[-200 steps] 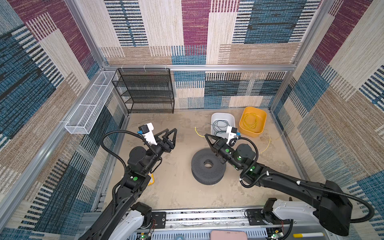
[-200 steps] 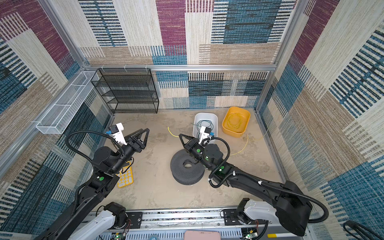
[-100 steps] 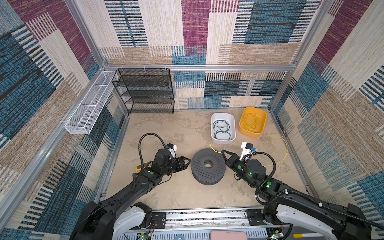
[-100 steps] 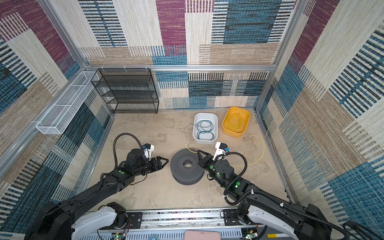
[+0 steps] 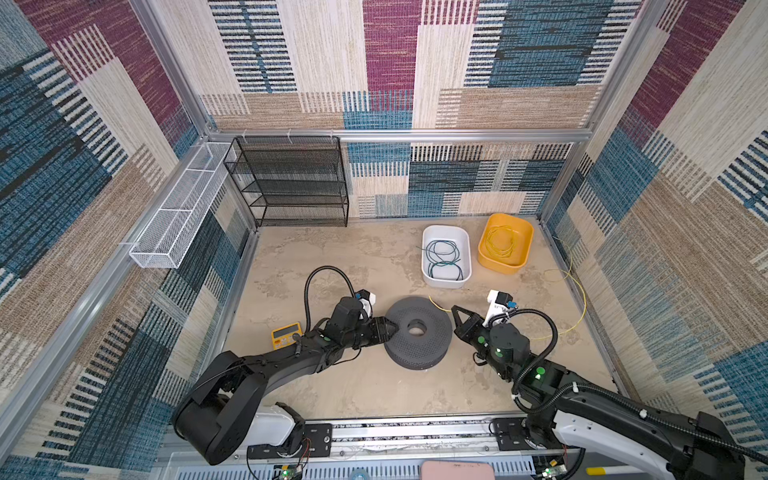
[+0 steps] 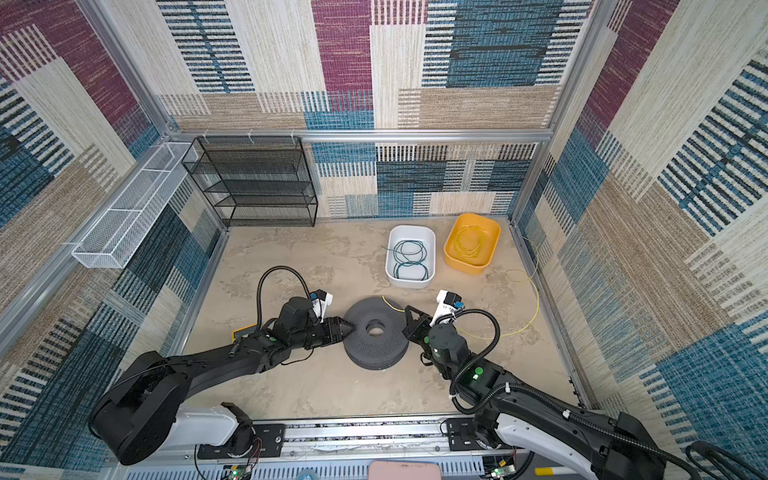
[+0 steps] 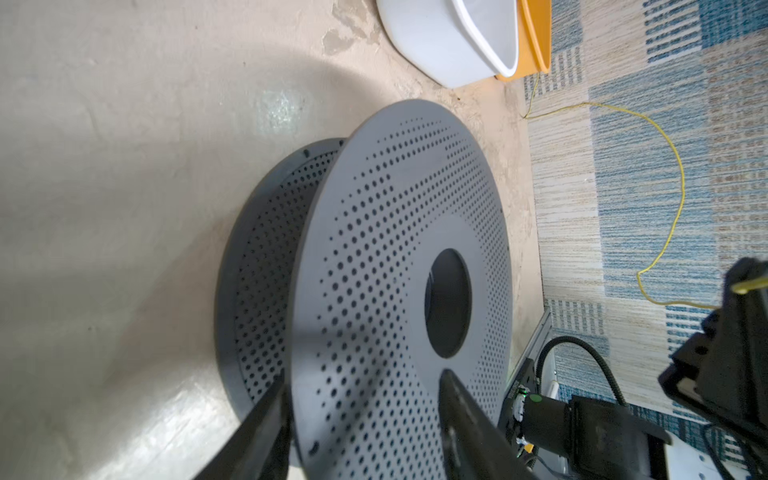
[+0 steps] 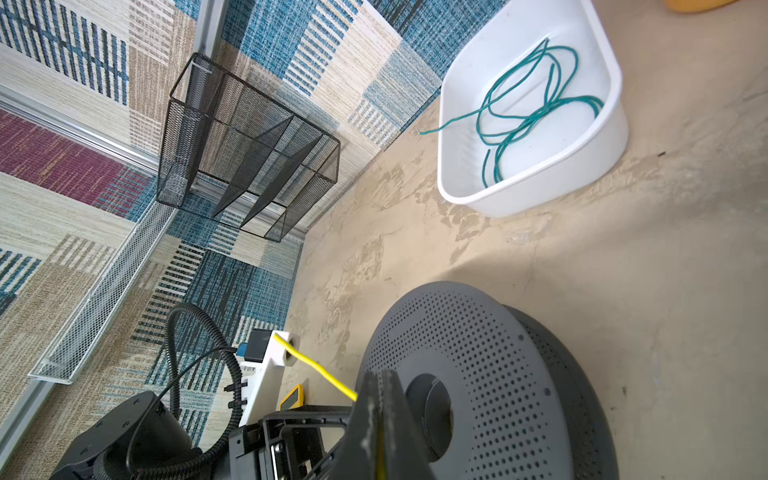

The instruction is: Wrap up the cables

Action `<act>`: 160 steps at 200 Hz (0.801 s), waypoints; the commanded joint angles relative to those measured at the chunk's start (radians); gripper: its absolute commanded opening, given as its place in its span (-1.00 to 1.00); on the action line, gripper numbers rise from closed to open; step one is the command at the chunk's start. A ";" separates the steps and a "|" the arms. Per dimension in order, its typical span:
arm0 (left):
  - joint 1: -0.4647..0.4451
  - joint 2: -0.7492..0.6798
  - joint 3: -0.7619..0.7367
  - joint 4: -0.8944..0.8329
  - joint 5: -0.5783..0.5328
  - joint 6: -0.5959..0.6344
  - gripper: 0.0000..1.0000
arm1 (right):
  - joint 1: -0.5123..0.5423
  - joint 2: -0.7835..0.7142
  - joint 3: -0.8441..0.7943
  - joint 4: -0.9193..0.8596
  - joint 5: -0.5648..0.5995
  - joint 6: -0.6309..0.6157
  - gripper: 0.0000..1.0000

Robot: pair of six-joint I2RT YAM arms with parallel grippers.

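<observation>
Yellow cable (image 8: 316, 365) is pinched by its end in the shut right jaws, just beside the spool (image 5: 434, 332). Left jaws, partly open, straddle its top flange. Best to clamp that flange firmly before winding, cable kept taut.

You have a matt grey, perforated plastic spool (image 5: 434, 332) on a mottled, slightly glossy beige tabletop (image 5: 374, 270). Your white tub (image 8: 540, 195) is smooth, glossy plastic. The black rack (image 5: 291, 183) is metal mesh, and the walls (image 5: 498, 104) are woven cloth.

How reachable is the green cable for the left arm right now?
Probably yes: left gripper only straddles the spool rim, fingers open; bare floor leads to the open white tub holding the green cable.
</observation>
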 commanded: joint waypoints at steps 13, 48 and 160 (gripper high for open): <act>0.000 0.052 -0.040 0.196 0.009 -0.052 -0.01 | -0.009 0.004 -0.002 0.026 0.019 -0.028 -1.00; 0.000 0.134 -0.090 0.402 0.005 -0.109 -0.48 | -0.020 0.002 -0.004 0.026 0.007 -0.033 -1.00; -0.020 -0.191 0.238 -0.358 -0.269 0.189 -1.00 | -0.037 -0.007 0.070 0.042 0.014 -0.147 -1.00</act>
